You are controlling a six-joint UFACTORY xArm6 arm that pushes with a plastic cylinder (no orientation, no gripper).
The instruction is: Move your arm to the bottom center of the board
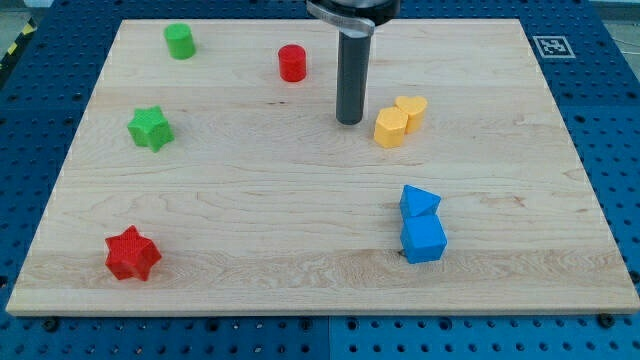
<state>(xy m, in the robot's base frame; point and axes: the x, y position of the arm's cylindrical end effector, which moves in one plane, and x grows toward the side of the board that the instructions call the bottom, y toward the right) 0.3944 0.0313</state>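
My tip [350,121] rests on the wooden board [250,200] in its upper middle. It stands just left of the yellow hexagonal block [390,128], with a small gap, and the yellow heart block [411,112] touches that block on its right. The red cylinder [292,63] is up and to the left of my tip. The blue triangular block [418,202] and the blue cube [423,239] sit together below and right of my tip.
A green cylinder [180,41] stands at the top left. A green star [150,128] is at the left. A red star [132,254] is at the bottom left. A blue pegboard table [30,130] surrounds the board.
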